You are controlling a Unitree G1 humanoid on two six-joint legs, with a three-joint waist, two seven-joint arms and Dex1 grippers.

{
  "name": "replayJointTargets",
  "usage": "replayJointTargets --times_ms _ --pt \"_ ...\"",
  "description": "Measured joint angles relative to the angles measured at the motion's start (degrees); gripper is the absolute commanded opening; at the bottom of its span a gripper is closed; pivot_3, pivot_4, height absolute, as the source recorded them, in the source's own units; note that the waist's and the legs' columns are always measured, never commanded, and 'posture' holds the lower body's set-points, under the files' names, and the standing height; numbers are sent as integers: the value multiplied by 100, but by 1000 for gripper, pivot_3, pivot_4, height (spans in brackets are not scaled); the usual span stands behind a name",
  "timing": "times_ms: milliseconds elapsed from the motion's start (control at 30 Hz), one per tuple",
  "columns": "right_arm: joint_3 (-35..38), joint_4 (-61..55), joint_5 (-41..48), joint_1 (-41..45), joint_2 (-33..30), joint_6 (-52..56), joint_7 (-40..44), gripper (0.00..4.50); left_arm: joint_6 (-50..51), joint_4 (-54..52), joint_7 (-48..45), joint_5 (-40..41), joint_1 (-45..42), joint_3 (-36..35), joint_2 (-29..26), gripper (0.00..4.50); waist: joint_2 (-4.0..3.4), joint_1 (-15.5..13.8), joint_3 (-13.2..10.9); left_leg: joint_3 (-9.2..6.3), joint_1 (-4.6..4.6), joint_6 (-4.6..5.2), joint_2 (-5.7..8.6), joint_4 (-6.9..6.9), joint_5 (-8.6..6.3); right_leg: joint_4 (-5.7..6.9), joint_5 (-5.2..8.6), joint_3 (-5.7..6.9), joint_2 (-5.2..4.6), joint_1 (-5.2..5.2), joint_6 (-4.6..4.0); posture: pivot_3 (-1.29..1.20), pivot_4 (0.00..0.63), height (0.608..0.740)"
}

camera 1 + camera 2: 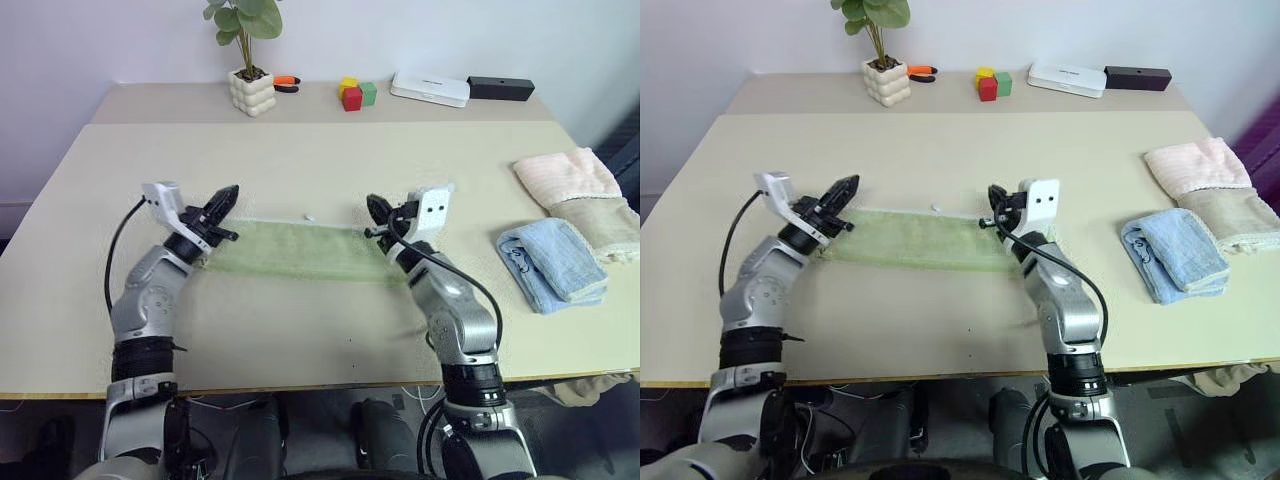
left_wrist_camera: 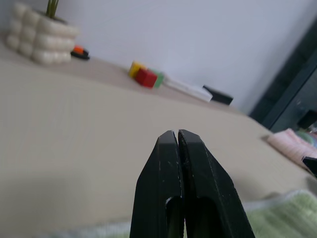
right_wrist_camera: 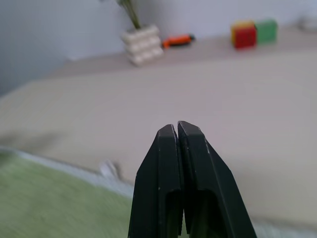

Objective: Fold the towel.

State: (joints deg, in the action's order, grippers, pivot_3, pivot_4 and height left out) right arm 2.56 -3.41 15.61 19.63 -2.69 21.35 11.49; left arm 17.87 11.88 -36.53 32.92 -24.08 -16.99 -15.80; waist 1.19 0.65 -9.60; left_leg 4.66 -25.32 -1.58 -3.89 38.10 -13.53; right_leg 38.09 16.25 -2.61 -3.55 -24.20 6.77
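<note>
Both hands clenched empty: left hand (image 1: 228, 197) and right hand (image 1: 374, 211) flank the towel (image 1: 300, 250); bare desk (image 1: 320, 150) beyond.

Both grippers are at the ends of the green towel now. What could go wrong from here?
1. Both wrist views show the left gripper and right gripper shut with no cloth between the fingers, so they may hold nothing and a lift could leave the towel on the table.
2. The towel lies as a narrow strip; uneven pulling could skew the fold.
3. The light blue cloth lies near the right arm and a wide swing might catch it.
</note>
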Motion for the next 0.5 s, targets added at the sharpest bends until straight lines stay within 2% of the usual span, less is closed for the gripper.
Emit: replayJointTargets --times_ms 133,300,500 --pt "155 579 -191 -260 -70 -131 -230 50 38 439 296 -229 130 42 -22 41 0 3 0 -3 -1 0 1 -1 0 -2 0 1 1 0 0 0 150 735" --pt "340 769 -395 -254 -296 -424 -409 50 -263 1034 509 -533 -47 -76 -478 41 3 7 3 -6 1 0 1 -2 0 -2 0 3 2 2 0 0 150 735" --pt "425 990 -538 -140 -474 -550 -475 50 -333 1194 571 -656 -53 -183 -730 41 4 -5 4 -6 1 0 1 -2 0 -5 0 4 0 7 0 0 150 735"
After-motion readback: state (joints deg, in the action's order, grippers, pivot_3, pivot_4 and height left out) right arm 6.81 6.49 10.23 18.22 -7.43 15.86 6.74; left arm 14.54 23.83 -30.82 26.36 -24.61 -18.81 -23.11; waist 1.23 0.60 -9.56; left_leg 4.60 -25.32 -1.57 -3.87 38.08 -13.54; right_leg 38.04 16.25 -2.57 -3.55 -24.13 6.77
